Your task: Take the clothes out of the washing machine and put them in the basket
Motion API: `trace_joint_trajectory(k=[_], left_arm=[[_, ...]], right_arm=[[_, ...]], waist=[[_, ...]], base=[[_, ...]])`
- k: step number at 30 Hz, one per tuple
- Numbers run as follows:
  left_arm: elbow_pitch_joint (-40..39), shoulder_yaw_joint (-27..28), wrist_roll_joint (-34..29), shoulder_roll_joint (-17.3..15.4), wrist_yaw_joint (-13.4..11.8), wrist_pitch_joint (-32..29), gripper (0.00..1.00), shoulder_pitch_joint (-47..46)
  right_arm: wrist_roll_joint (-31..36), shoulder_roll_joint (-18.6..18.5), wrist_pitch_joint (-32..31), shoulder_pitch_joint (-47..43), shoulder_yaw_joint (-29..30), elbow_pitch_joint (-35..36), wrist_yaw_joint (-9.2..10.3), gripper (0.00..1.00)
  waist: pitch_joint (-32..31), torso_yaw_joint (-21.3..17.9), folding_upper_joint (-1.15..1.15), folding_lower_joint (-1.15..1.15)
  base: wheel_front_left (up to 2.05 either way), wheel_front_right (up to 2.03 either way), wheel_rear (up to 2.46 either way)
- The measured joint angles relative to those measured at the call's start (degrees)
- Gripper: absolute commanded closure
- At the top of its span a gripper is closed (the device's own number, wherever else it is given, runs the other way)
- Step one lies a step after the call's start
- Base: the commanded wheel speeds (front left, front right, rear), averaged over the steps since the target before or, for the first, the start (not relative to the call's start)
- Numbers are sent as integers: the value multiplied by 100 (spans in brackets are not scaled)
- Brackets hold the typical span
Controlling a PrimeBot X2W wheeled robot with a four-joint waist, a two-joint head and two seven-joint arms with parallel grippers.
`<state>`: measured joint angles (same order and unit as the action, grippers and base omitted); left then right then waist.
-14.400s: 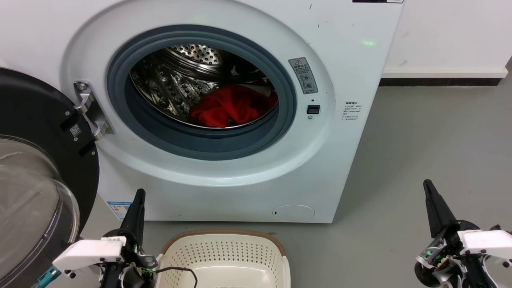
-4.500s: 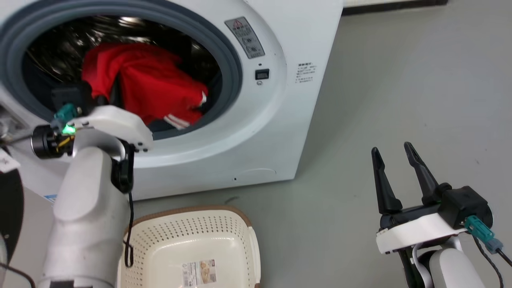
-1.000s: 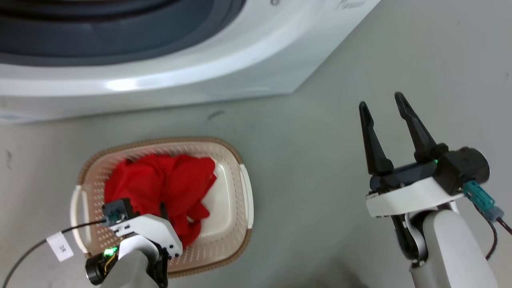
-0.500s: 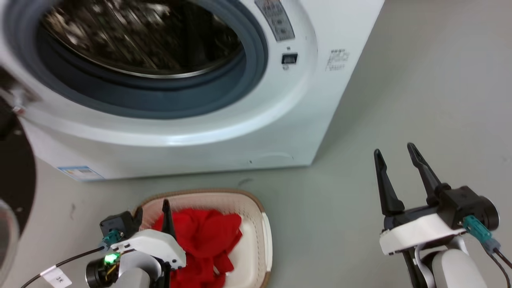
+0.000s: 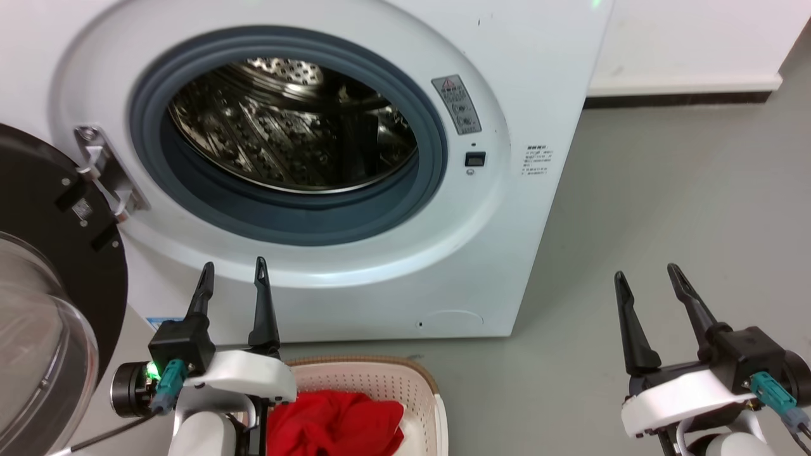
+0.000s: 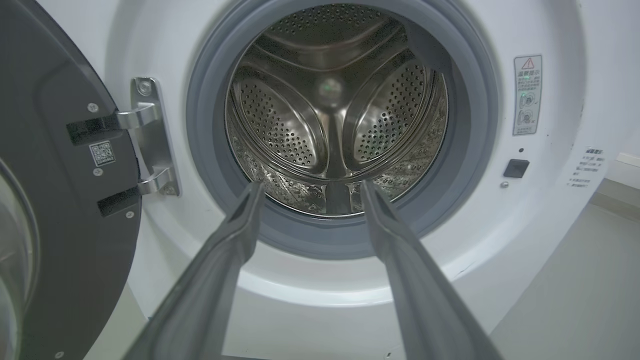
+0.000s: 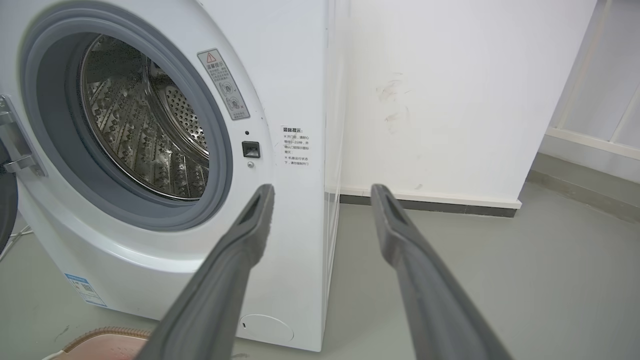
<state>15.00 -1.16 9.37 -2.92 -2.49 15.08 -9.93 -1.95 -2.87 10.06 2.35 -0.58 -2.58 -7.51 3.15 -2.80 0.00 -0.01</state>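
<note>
The washing machine stands at the far side of the grey floor, against a white wall. Its black-rimmed glass door is swung fully open to the left on a metal hinge. Inside the grey rubber seal, the drum shows bare perforated steel all round, with its ribs plain in the left wrist view. The clothes, a bunched bright red garment, lie in the basket, which sits on the floor near the robot, just in front of the machine's lower front panel. The garment seems to sit toward the basket's left half, though the bottom of the head view cuts both off and the left arm covers part of them. The left gripper hangs above the basket's left end. Its two dark fingers are spread apart and point up at the machine's opening, with the seal and drum showing between them in its wrist view. The right gripper hovers over open floor, well to the right of the basket and the machine. Its fingers are likewise spread, aimed toward the machine's right front corner and the wall beyond.
</note>
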Motion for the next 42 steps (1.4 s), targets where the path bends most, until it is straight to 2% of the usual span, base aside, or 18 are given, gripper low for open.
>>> trace_joint_trajectory(k=[6,11,41,42], left_arm=[[-583,-131,-376,-43,90,0,0,348],[-798,-187,-428,-60,98,0,0,641],[-651,-372,-272,-63,81,0,0,775],[-639,-379,-254,-64,92,-1,100,774]], right_arm=[[44,0,-89,-226,13,97,0,0],[41,0,-104,-371,18,129,0,0],[-11,0,-127,-395,5,113,0,0],[-18,0,-127,-396,2,112,0,100]], waist=[[-305,32,0,0],[-433,41,0,0],[-488,85,0,2],[-490,86,0,2]], base=[[0,0,0],[0,0,0],[0,0,0],[0,0,0]])
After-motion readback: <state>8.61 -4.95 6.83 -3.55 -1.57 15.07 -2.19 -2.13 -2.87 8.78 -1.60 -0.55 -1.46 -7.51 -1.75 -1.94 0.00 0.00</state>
